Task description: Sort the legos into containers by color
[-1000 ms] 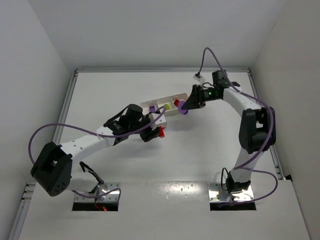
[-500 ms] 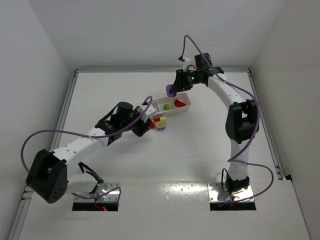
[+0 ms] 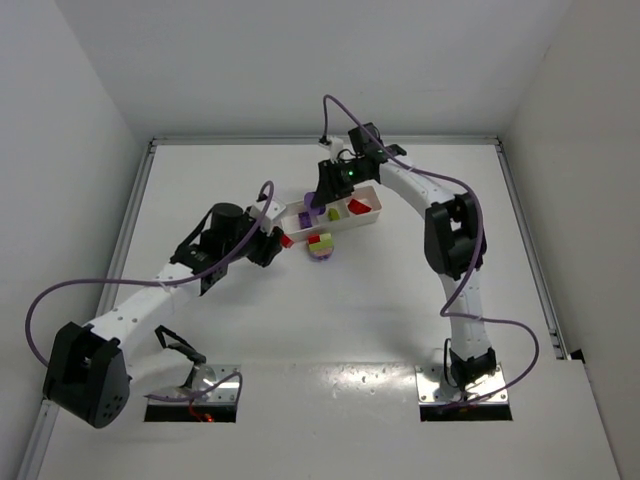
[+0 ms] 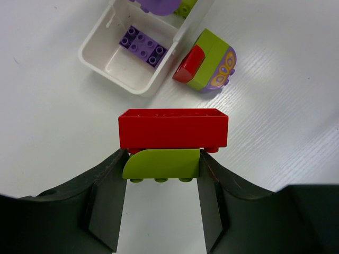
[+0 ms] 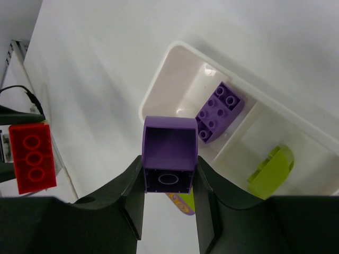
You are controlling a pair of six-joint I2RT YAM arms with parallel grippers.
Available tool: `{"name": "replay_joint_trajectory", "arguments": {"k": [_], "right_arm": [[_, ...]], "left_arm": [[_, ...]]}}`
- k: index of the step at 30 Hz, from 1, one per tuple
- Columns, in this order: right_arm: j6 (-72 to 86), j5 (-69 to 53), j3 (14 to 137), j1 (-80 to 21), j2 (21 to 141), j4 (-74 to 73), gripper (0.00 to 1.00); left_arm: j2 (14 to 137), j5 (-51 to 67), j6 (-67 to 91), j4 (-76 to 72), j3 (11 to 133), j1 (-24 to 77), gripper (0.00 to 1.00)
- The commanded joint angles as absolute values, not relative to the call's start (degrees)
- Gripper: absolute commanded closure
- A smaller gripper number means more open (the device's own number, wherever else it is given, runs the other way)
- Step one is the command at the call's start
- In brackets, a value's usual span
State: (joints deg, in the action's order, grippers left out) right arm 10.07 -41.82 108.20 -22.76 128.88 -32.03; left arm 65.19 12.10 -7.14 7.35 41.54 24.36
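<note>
Left hand [image 4: 161, 168]: I clamp a yellow-green brick [image 4: 159, 163] capped by a red brick [image 4: 173, 127]. Right hand [image 5: 169, 177]: I grip a curved purple brick [image 5: 168, 151] above the tray [image 5: 159, 79], near the surface's [image 3: 400, 300] far edge. The tray's end compartment holds a studded purple brick [image 5: 220, 112].

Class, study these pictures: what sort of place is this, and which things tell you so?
Probably a robotics lab test cell: two white jointed robot arms bolted to a white table, plain white walls boxing it in, and a long white plastic tray of small coloured toy bricks.
</note>
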Motion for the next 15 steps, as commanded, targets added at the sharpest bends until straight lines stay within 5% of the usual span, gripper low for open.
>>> {"name": "replay_joint_trajectory", "arguments": {"k": [1,12,15], "right_arm": [[9.8,-41.5,112.1,-23.6,130.0,-30.8,0.98],[12.0,-41.5,117.3,-27.6,136.1,-29.1,0.98],[12.5,-41.5,117.9,-28.2,137.2,-29.1,0.86]], "left_arm": [[62.6,11.9,-6.1,6.9,41.0,23.3,0.76],[61.0,11.3,-7.1,9.4,40.5,22.1,0.76],[61.0,11.3,-7.6,9.4,40.5,22.1,0.76]]}}
